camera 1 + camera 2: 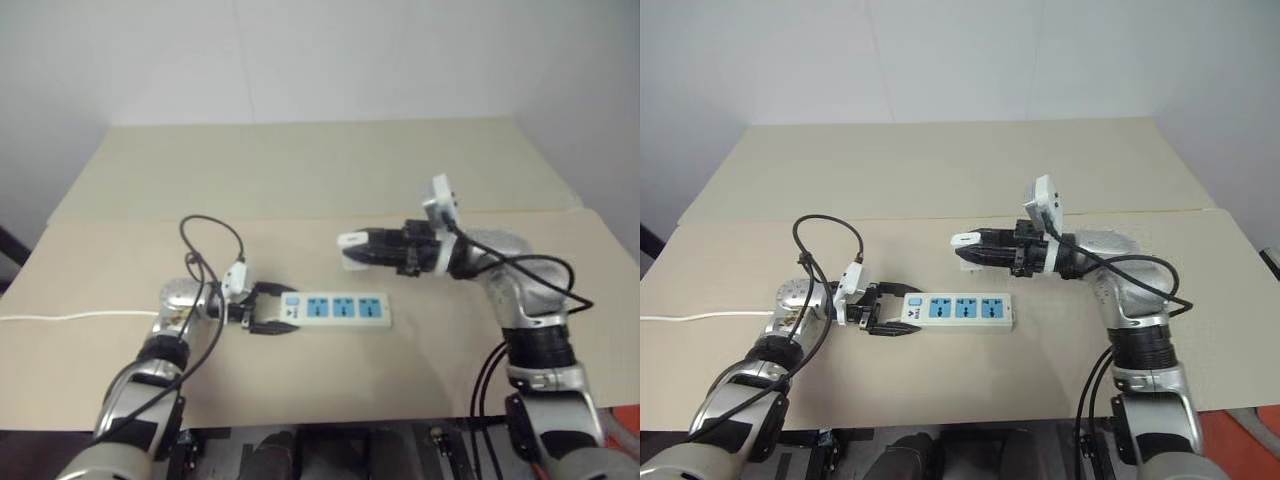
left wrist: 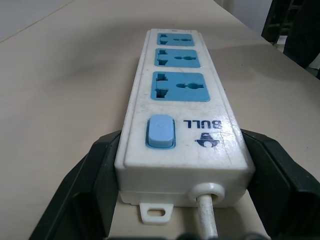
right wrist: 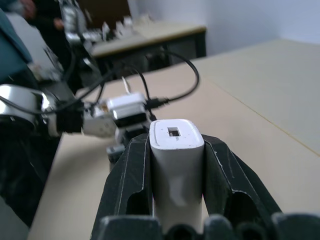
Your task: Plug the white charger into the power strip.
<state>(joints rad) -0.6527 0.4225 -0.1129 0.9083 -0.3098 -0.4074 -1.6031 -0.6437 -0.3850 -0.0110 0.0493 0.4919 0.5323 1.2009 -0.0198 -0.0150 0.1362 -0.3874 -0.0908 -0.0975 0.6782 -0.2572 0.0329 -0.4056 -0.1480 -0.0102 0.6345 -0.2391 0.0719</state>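
Observation:
The power strip (image 1: 338, 310) lies flat on the beige table, a white bar with three blue sockets and a blue end switch (image 2: 160, 131). My left gripper (image 1: 268, 311) is shut on its switch end, one black finger on each long side, the white cord (image 2: 206, 215) running out between them. The white charger (image 3: 176, 167) is clamped in my right gripper (image 1: 362, 246), which is shut on it and points level toward the left. It hangs above the table just behind the strip's sockets, its white tip (image 1: 965, 241) sticking out past the fingers.
The strip's white cord (image 1: 60, 317) trails off the table's left side. A second beige table (image 1: 310, 165) adjoins at the back against a white wall. Black cables loop over both forearms. In the right wrist view, a cluttered bench (image 3: 145, 35) stands beyond the table.

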